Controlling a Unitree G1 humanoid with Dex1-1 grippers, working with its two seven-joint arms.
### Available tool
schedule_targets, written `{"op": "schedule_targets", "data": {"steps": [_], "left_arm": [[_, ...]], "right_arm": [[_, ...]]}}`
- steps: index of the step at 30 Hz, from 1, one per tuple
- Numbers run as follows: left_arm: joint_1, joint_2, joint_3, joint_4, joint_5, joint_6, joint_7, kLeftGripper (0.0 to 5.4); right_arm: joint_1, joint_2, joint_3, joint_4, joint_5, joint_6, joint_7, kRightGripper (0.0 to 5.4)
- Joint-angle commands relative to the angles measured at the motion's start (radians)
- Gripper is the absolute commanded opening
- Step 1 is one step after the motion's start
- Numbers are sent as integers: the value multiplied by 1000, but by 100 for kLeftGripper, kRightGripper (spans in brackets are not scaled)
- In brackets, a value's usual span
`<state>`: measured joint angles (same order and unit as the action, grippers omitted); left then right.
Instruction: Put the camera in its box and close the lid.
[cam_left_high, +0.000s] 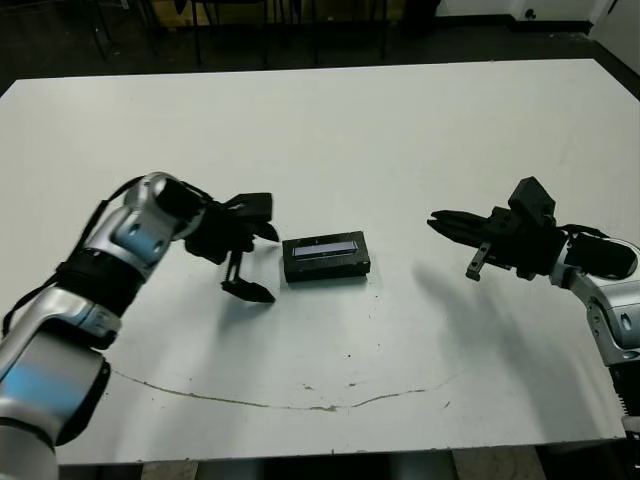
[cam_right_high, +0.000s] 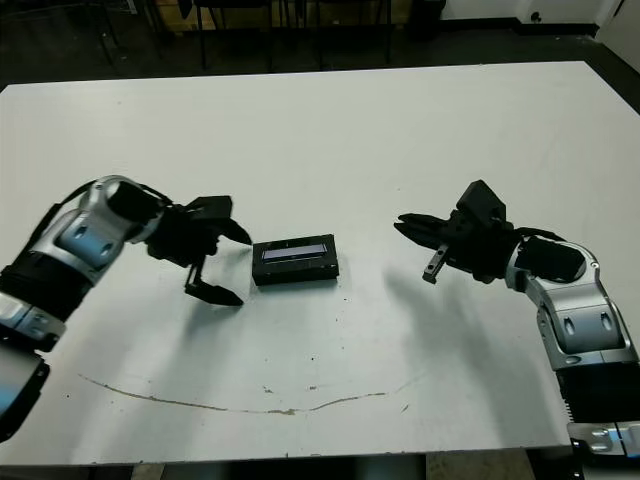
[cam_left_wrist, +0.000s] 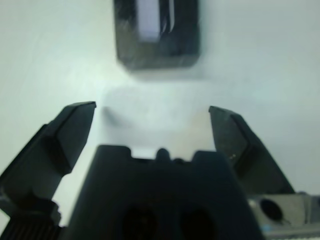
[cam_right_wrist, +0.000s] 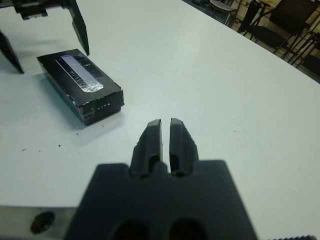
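Box (cam_left_high: 326, 257): sits closed on the white table (cam_left_high: 380, 150), just below the middle of the head views, between the two arms.
Lid (cam_right_wrist: 80, 73): lies flat on top of the box; the right wrist view shows its paler glossy strip and a torn-looking patch at one end, which the head views reduce to a thin bluish line.
Camera: not visible in any view.
Left gripper (cam_left_high: 250, 260): just left of the box, apart from it, fingers spread wide and holding nothing; the left wrist view confirms the wide gap, with the box's end beyond it.
Right gripper (cam_right_high: 416, 249): well to the right of the box, pointing toward it; its wrist view shows the two fingers pressed almost together on nothing, a thin slit between them.
Surroundings: a long thin crack or scuff line (cam_left_high: 300, 403) runs across the table in the lower part of the head views; dark chairs (cam_right_wrist: 280, 22) stand beyond the far edge.
Hard to see: the left wrist view is blurred, and the box is cut off by its upper edge.
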<state>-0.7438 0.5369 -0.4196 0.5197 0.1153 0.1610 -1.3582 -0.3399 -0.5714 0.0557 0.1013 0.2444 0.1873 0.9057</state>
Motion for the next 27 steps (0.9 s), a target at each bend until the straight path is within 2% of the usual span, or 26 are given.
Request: {"op": "schedule_targets", "data": {"steps": [1, 3, 5, 7, 11, 15, 20, 23, 27], "left_arm": [[57, 50, 55, -64, -7, 36, 58, 538], [104, 50, 122, -153, -17, 69, 162, 538], [165, 23, 206, -259, -39, 120, 300, 522], [228, -36, 286, -374, -68, 183, 453, 494], [323, -194, 377, -523, -143, 184, 696, 418], [378, -335, 373, -647, -202, 234, 841, 342], [427, -472, 304, -729, -236, 282, 959, 244], [442, -505, 251, -728, -226, 309, 998, 187], [448, -484, 157, -692, -166, 341, 1014, 106]], "right_arm": [[3, 9, 3, 9, -10, 1, -8, 0], [0, 13, 5, 23, -14, -30, -2, 0], [-3, 11, 11, 21, -23, -28, -8, 0], [-2, 9, 13, 9, -27, -15, -14, 0], [-1, 5, 15, -14, -31, 13, -27, 0], [7, 5, 6, -33, -25, 36, -38, 0], [19, 8, -1, -44, -22, 35, -47, 0], [20, 13, -3, -41, -10, 48, -48, 0], [26, 17, -2, -40, -10, 44, -52, 0]]}}
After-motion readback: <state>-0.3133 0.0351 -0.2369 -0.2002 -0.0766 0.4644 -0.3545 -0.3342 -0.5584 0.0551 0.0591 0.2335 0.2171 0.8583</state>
